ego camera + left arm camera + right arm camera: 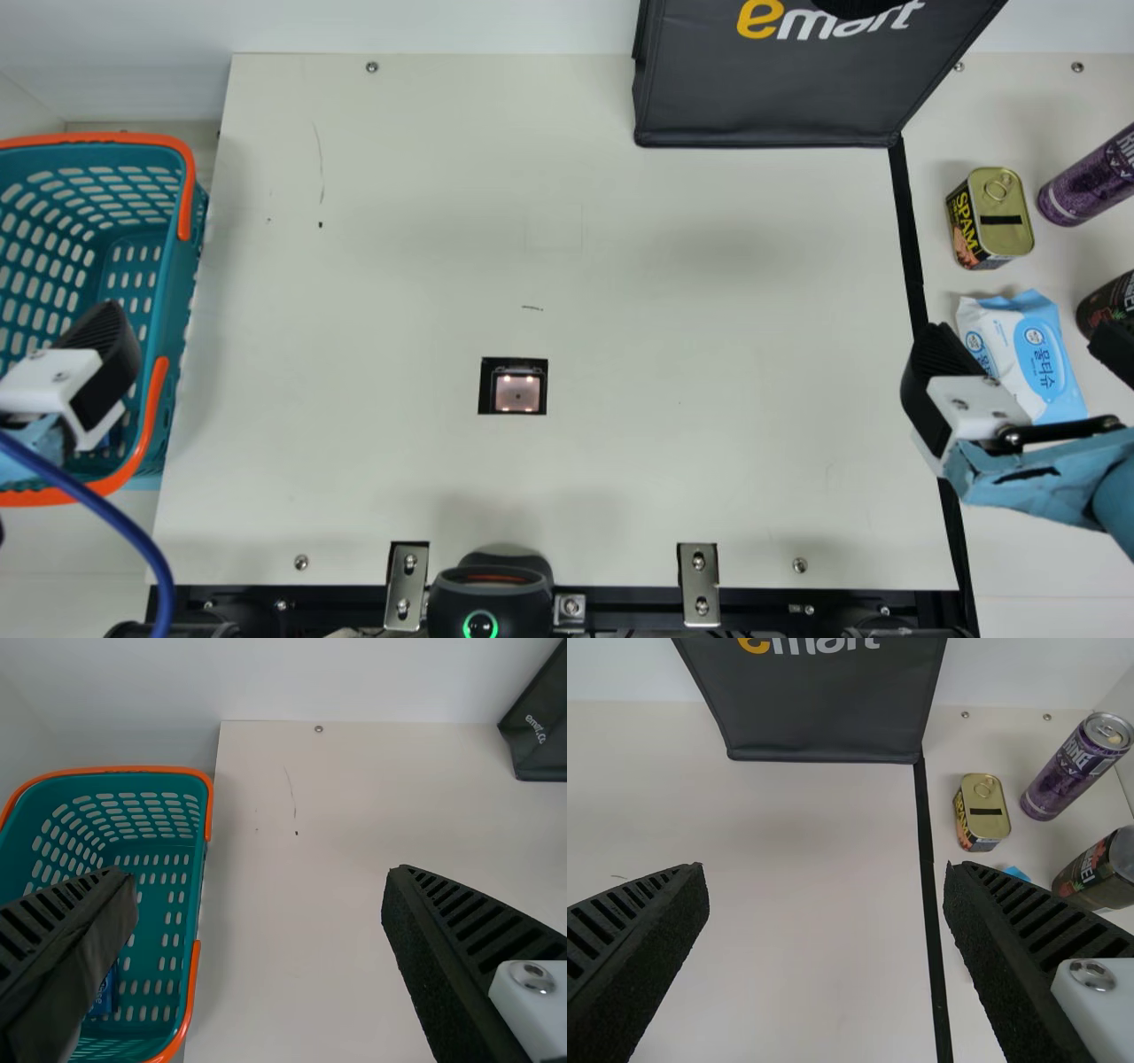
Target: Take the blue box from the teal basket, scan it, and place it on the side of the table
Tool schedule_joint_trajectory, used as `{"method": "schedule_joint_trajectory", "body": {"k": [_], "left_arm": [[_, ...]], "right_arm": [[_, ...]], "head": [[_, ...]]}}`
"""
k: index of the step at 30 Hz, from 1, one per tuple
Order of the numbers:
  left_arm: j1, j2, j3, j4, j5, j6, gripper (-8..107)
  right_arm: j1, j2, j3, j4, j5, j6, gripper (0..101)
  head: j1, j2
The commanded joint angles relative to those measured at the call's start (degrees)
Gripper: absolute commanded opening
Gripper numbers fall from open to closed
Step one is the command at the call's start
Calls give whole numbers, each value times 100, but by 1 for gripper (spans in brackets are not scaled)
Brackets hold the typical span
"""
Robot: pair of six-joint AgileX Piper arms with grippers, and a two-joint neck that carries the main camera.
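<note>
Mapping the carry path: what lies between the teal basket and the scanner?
Just bare tabletop between the teal basket and the scanner, in the main view.

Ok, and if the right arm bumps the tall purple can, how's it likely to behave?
The purple can stands on end, tall and narrow, so a push high up would probably tip it. Its side is round and looks smooth, so once down it would likely roll, and it may slip in the claw. The walls show no dents, so it's probably fairly stiff.
</note>
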Motion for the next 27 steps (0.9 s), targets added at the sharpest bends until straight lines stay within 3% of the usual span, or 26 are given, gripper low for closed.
{"method": "schedule_joint_trajectory", "body": {"k": [1, 15, 27], "left_arm": [[0, 0, 0, 0, 0, 0, 90], [0, 0, 0, 0, 0, 0, 90], [96, 51, -24, -6, -3, -97, 90]], "right_arm": [[0, 0, 0, 0, 0, 0, 95], [0, 0, 0, 0, 0, 0, 95], [0, 0, 0, 0, 0, 0, 95]], "head": [[-166, 152], [-166, 2018], [-166, 2018]]}}
